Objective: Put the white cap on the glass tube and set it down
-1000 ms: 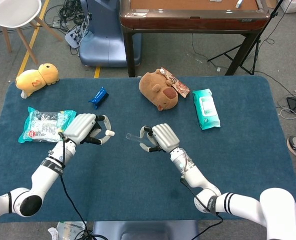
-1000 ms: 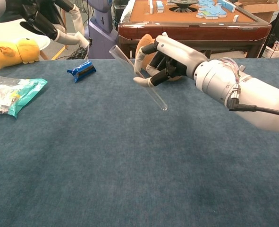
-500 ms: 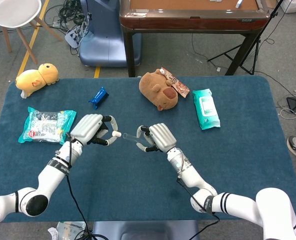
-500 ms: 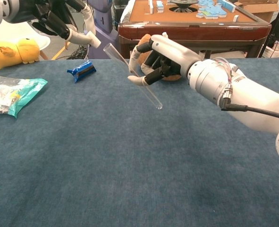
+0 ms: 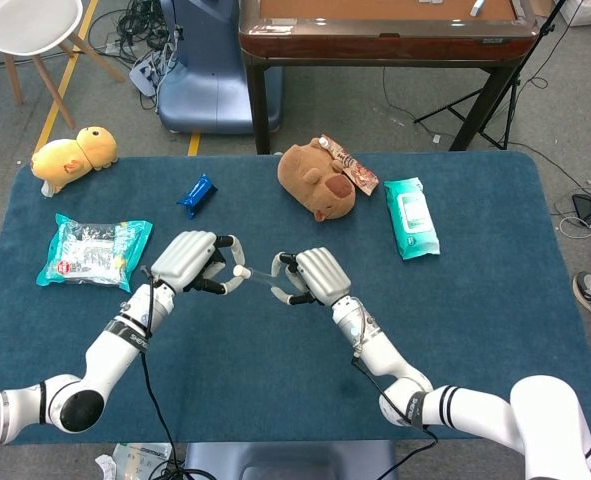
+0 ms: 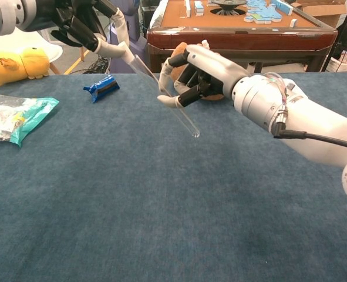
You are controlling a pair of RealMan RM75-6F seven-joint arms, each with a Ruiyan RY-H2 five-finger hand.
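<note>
— Right hand? 
— Pinching the tube, tilted above the counter, frame centre.
— Left hand? 
— Pinching the cap at the tube's upper end.

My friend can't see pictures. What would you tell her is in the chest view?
Two robot hands meet above a dark blue table: the right hand holds a tilted clear glass tube, and the left hand brings a small white cap to its top end. A small blue wrapped packet lies behind.
</note>
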